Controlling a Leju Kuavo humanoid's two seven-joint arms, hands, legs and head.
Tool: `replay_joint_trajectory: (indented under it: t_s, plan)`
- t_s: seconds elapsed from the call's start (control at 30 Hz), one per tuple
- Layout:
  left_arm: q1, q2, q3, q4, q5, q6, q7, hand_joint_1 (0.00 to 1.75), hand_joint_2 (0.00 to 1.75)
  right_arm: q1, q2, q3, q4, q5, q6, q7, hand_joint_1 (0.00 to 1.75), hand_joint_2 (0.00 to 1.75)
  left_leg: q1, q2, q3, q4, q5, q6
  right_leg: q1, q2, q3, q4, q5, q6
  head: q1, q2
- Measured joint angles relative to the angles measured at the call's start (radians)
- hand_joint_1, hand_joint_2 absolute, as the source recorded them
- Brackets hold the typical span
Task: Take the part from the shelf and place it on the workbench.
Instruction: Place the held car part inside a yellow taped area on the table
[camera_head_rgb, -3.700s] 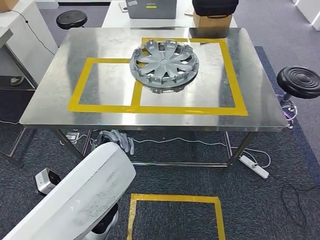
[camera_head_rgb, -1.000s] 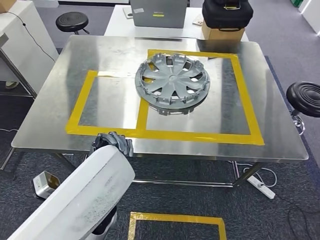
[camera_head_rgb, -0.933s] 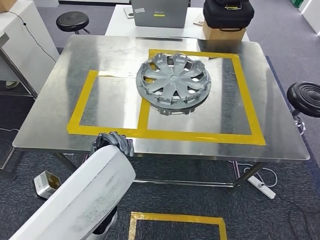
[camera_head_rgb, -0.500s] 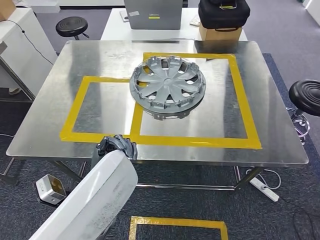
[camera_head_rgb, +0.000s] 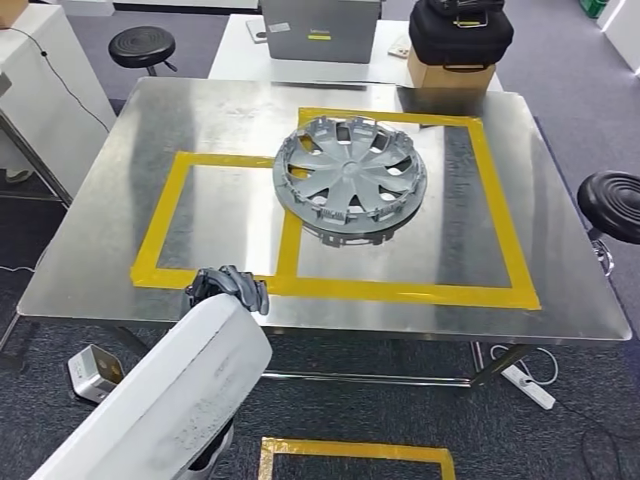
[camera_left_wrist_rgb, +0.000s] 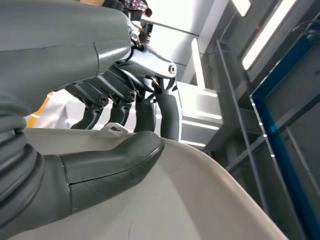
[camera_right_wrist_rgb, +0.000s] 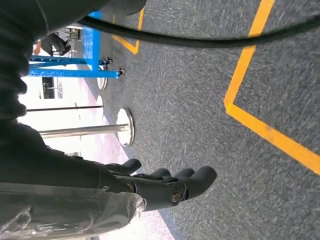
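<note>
A large curved white part (camera_head_rgb: 173, 400) rises from the lower left of the head view, in front of the workbench's near edge. My left hand (camera_head_rgb: 226, 287) grips its upper end, dark fingers hooked over the rim. In the left wrist view the thumb (camera_left_wrist_rgb: 113, 167) presses on the white part (camera_left_wrist_rgb: 177, 200) and the fingers (camera_left_wrist_rgb: 166, 110) curl over its edge. The steel workbench (camera_head_rgb: 226, 120) carries yellow tape rectangles, and a grey hubcap (camera_head_rgb: 349, 180) lies across them. My right hand (camera_right_wrist_rgb: 166, 185) hangs over the carpet with its fingers stretched out and nothing in it.
Black stools stand at the far left (camera_head_rgb: 142, 45) and the right (camera_head_rgb: 613, 205). A grey case (camera_head_rgb: 321, 25) and a black bag on a cardboard box (camera_head_rgb: 460, 35) sit behind the bench. The floor holds a yellow tape square (camera_head_rgb: 355, 450), a power strip (camera_head_rgb: 532, 385) and a small box (camera_head_rgb: 94, 370).
The whole picture has shifted: the camera has come closer to the workbench, swaying sideways. My left hand keeps hold of the white part throughout. The hubcap lies as before.
</note>
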Motion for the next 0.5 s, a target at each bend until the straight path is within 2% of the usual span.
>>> replay_joint_trajectory:
  t_s: [0.07,0.1,0.13,0.17,0.23,0.27,0.3,0.33,0.43,0.5]
  plan:
    - [0.000,0.000,0.000,0.000,0.001,0.000,0.000,1.55,1.75,0.001,0.000,0.000,0.000,0.000,0.000,0.000,0.00,1.75,-0.003,0.000,0.002,0.000,-0.004,0.007,0.001,-0.001,-0.070,0.137,-0.062,0.002,0.003,0.000]
    - [0.000,0.000,0.000,0.000,0.001,0.000,0.000,1.55,1.75,0.001,0.000,0.000,0.000,0.000,0.000,0.001,0.00,1.75,-0.005,0.000,0.003,0.000,-0.006,0.009,0.001,-0.001,-0.102,0.191,-0.078,0.002,0.003,0.000]
    - [0.000,0.000,0.000,0.000,0.001,0.000,0.000,1.55,1.75,0.002,0.000,0.000,0.000,0.000,0.000,0.001,0.00,1.75,-0.006,-0.001,0.005,0.001,-0.007,0.011,0.001,-0.001,-0.118,0.213,-0.074,0.001,0.003,0.000]
    - [0.000,0.000,0.000,0.000,0.002,0.000,0.000,1.55,1.75,0.002,0.000,0.000,0.000,0.000,0.000,0.001,0.00,1.75,-0.007,-0.002,0.009,0.001,-0.009,0.011,0.001,-0.001,-0.115,0.194,-0.049,-0.001,0.003,0.000]
    - [0.000,0.000,0.000,0.000,0.006,0.000,0.000,1.55,1.75,0.002,0.000,0.000,0.000,0.000,0.000,0.001,0.00,1.75,-0.008,-0.004,0.019,0.001,-0.016,0.007,0.002,-0.001,-0.063,0.068,0.029,-0.007,0.004,0.000]
    - [0.000,0.000,0.000,0.000,0.005,0.003,0.000,1.55,1.75,0.001,0.000,0.000,0.000,0.000,0.000,0.001,0.00,1.75,-0.010,-0.004,0.023,0.002,-0.020,0.003,0.002,0.000,-0.033,0.005,0.057,-0.010,0.004,0.000]
    - [0.000,0.000,0.000,0.000,-0.001,0.009,0.000,1.55,1.75,0.001,0.000,0.000,0.000,0.001,0.000,0.001,0.00,1.75,-0.011,-0.005,0.025,0.003,-0.022,-0.002,0.003,0.000,-0.013,-0.038,0.074,-0.013,0.003,0.000]
    - [0.000,0.001,0.000,0.000,-0.012,0.015,0.000,1.55,1.75,0.000,0.000,0.000,0.000,0.002,0.001,0.001,0.00,1.75,-0.012,-0.005,0.026,0.004,-0.023,-0.007,0.005,0.001,-0.004,-0.057,0.077,-0.017,0.003,0.000]
    - [0.000,0.003,-0.002,-0.009,-0.054,0.016,0.000,1.55,1.75,0.001,0.000,0.000,0.000,0.007,0.003,0.001,0.00,1.75,-0.010,-0.005,0.025,0.003,-0.029,-0.025,0.006,0.003,0.002,-0.064,0.071,-0.035,0.002,0.000]
    - [0.001,0.004,-0.002,-0.022,-0.076,0.009,0.000,1.55,1.75,0.001,0.000,0.000,0.000,0.010,0.004,0.000,0.00,1.75,-0.009,-0.002,-0.002,0.057,-0.052,-0.037,0.002,0.003,0.013,-0.070,0.059,-0.051,-0.003,0.000]
